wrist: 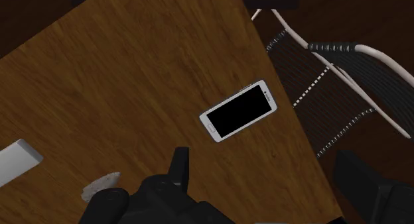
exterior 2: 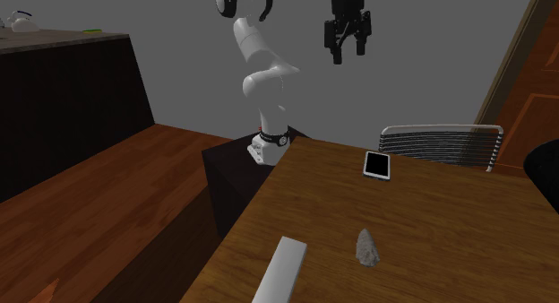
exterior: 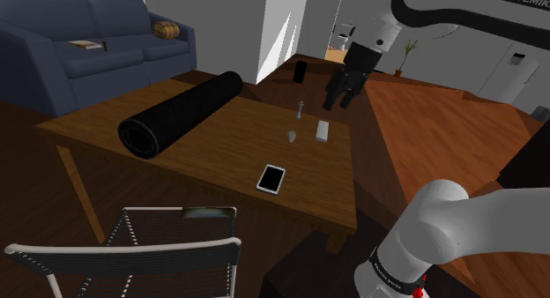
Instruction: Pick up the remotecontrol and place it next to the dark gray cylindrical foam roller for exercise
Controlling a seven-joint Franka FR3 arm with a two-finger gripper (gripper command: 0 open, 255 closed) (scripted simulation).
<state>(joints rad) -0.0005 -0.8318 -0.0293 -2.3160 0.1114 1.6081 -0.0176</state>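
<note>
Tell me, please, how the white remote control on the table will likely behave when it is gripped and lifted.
The remote control looks like a stiff, flat bar, so it probably will not bend or roll. It lies low on the table, so the open gripper may need to close across its narrow width. Its plain smooth faces could slip.

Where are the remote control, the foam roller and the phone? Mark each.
remote control (exterior: 323, 130), shoulder view, middle of its pale top face.
foam roller (exterior: 181, 114), shoulder view, middle of its black side.
phone (wrist: 239, 111), wrist view, middle of its black screen.
</note>
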